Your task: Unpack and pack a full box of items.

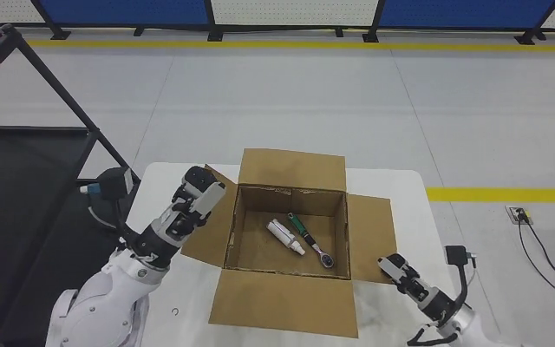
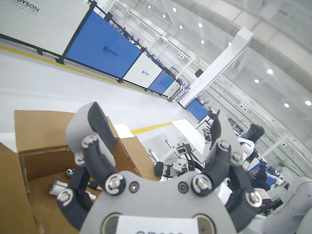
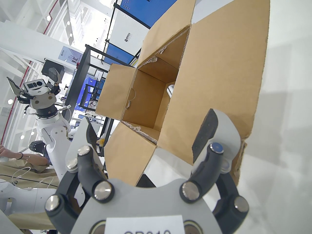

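An open cardboard box point(image 1: 368, 238) sits mid-table with all flaps folded out. Inside lie a white tube point(image 1: 284, 236) and a green-handled ratchet wrench point(image 1: 310, 239). My left gripper point(image 1: 199, 193) hovers over the box's left flap, tilted upward, open and empty point(image 2: 158, 122). The tube point(image 2: 57, 188) and the wrench's green end point(image 2: 70, 171) peek past its fingers. My right gripper point(image 1: 392, 265) rests low by the box's right flap, open with nothing held point(image 3: 148, 132). The box point(image 3: 219, 62) fills the space beyond it, with the tube's tip point(image 3: 170, 89) just showing inside.
The white table point(image 1: 408, 186) has bare room behind and beside the box. A black metal rack point(image 1: 43, 173) stands to the left of the table. My left gripper point(image 3: 34, 83) and a seated person's arm show off to the side.
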Action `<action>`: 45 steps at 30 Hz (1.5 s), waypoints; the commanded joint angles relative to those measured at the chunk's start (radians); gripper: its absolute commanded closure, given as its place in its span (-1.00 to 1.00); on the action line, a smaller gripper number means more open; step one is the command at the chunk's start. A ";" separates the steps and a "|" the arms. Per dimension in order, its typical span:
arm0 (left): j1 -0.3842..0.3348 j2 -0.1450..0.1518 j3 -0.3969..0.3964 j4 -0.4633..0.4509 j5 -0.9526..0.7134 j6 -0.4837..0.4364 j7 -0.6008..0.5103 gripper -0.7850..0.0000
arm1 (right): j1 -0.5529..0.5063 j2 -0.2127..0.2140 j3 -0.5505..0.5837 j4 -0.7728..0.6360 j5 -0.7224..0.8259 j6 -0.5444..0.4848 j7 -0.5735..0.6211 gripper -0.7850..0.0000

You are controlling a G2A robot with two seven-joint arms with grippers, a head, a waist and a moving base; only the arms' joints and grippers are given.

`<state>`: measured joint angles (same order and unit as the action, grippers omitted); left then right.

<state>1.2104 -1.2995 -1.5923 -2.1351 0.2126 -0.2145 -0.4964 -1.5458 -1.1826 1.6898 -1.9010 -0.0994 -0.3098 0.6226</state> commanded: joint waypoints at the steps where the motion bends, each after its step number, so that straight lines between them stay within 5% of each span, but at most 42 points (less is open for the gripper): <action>1: 0.048 0.001 -0.017 -0.017 -0.010 -0.011 0.021 -1.00 | 0.007 0.001 -0.002 0.015 0.012 -0.004 0.004 -1.00; 5: 0.107 0.002 -0.020 -0.043 -0.025 -0.021 0.063 -1.00 | 0.023 0.004 -0.008 0.042 0.029 -0.013 0.014 -1.00; 12: 0.107 0.002 -0.020 -0.043 -0.025 -0.021 0.063 -1.00 | 0.047 0.008 -0.020 0.062 0.046 -0.017 0.021 -1.00; 24: 0.116 0.002 -0.040 -0.050 -0.056 -0.009 0.103 -1.00 | 0.104 0.021 -0.053 -0.157 -0.039 0.059 0.093 -1.00; 34: 0.178 0.006 -0.198 -0.058 -0.140 0.071 0.219 -1.00 | 0.370 0.031 -0.271 -0.240 -0.298 0.275 0.311 -1.00; 42: 0.280 0.004 -0.258 -0.071 -0.171 0.094 0.288 -1.00 | 0.669 0.002 -0.532 -0.076 -0.376 0.391 0.390 -1.00; 45: 0.280 0.004 -0.258 -0.071 -0.171 0.094 0.288 -1.00 | 0.707 -0.005 -0.559 -0.037 -0.353 0.404 0.384 -1.00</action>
<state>1.4917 -1.2960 -1.8511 -2.2062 0.0410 -0.1203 -0.2078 -0.8389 -1.1875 1.1307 -1.9399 -0.4533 0.0938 1.0077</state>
